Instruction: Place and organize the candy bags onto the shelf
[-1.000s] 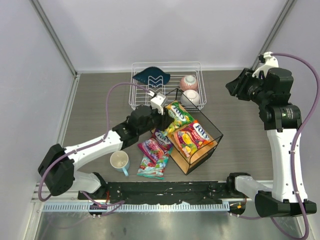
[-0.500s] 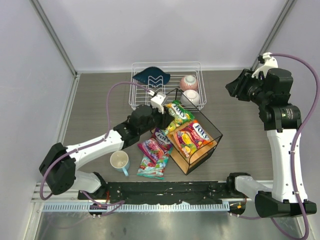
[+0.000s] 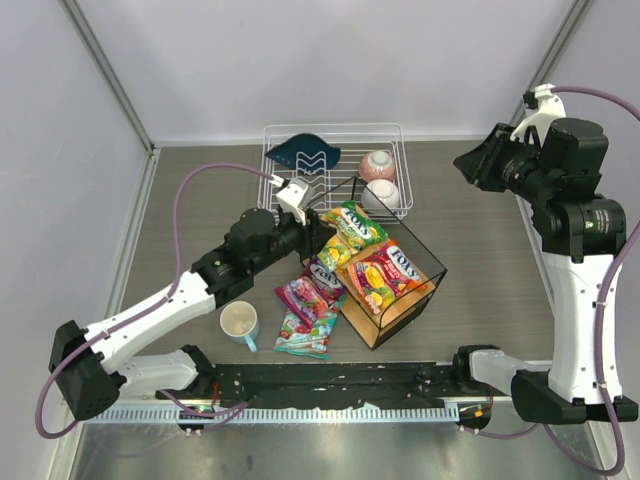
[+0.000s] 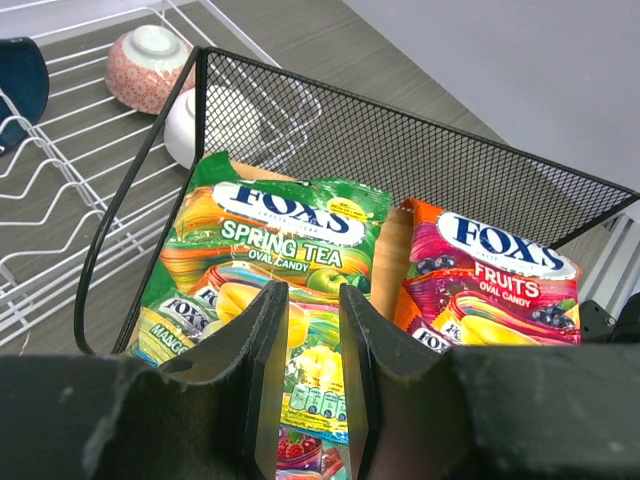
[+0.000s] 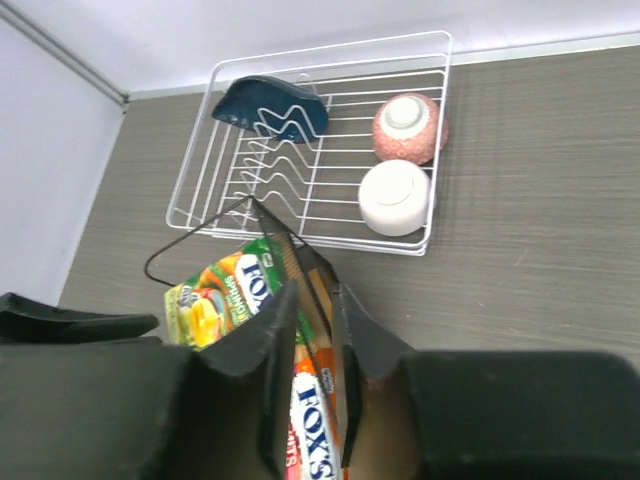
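Observation:
Two candy bags lie on the shelf (image 3: 396, 309), a black wire frame with a tan board. The green bag (image 3: 352, 225) rests over its left corner and the orange-red bag (image 3: 386, 271) beside it. The purple bag (image 3: 311, 296) and the teal bag (image 3: 303, 336) lie on the table to the shelf's left. My left gripper (image 3: 316, 234) hovers just left of the green bag (image 4: 280, 235), its jaws a little apart and empty (image 4: 310, 290). My right gripper (image 3: 472, 166) hangs high at the right, narrowly open (image 5: 313, 292) and holding nothing.
A white wire dish rack (image 3: 335, 128) stands behind the shelf with a pink bowl (image 3: 377, 164), a white bowl (image 3: 382, 195) and a dark blue dish (image 3: 303, 152). A mug (image 3: 240, 322) stands left of the teal bag.
My left gripper has let go of the green bag and drawn back to the left, jaws slightly wider. The right arm has risen a little and its jaws have narrowed.

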Robot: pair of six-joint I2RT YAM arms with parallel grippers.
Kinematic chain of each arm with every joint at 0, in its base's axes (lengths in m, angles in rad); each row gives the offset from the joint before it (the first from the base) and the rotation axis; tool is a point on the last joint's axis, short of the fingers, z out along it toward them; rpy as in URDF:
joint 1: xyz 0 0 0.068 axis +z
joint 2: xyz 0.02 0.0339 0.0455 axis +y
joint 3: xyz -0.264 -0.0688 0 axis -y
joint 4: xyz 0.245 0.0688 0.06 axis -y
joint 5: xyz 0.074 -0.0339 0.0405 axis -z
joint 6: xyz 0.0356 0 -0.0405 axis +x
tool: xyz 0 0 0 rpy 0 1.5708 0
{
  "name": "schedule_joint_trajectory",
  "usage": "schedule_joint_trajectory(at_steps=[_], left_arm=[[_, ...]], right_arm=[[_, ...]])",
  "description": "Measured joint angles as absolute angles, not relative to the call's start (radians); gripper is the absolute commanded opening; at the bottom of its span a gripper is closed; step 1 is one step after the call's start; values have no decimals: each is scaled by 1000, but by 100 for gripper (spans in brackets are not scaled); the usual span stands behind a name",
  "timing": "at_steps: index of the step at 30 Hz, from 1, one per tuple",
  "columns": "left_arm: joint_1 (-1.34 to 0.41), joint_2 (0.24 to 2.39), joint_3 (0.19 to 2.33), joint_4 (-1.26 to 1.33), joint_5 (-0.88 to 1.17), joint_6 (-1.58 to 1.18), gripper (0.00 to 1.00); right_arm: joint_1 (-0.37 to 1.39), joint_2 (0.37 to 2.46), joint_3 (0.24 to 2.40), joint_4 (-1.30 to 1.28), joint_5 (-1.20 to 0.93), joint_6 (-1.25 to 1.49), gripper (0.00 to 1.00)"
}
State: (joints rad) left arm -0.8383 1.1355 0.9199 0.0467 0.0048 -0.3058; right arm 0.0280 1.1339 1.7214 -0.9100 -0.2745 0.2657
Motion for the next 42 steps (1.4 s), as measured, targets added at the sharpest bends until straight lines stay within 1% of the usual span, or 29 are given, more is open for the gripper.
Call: schedule_joint_trajectory(at_steps=[2, 3, 6, 11, 17, 23, 26, 33, 38, 42], left_arm=[[-838, 1134, 920, 41, 2, -306, 31], [-838, 1134, 920, 32, -1, -306, 31], [-838, 1134, 914, 23, -19, -306, 31], [-838, 1134, 885, 21, -35, -307, 31], [-838, 1126, 859, 7, -37, -312, 31], [-838, 1101, 857, 6, -36, -315, 31], [-838, 1089, 852, 6, -36, -315, 31], [-838, 1077, 841, 3, -35, -315, 31], [-838, 1071, 836, 2, -27, -321, 31], [-838, 1071, 836, 3, -1, -338, 31]], right_arm=[[45, 1157, 1777, -949, -280, 265, 12], [53, 1168, 1801, -968, -281, 266, 7], [90, 1193, 1845, -1012, -276, 266, 1], [173, 1223, 1869, -1089, -240, 269, 1], [349, 1376, 2045, -1255, -93, 311, 1], [499, 1463, 2134, -1322, 26, 375, 1], [544, 1462, 2128, -1330, 65, 416, 1], [617, 1416, 2009, -1349, 146, 532, 1], [632, 1377, 1916, -1359, 198, 599, 1], [632, 1303, 1843, -1365, 247, 648, 1]])
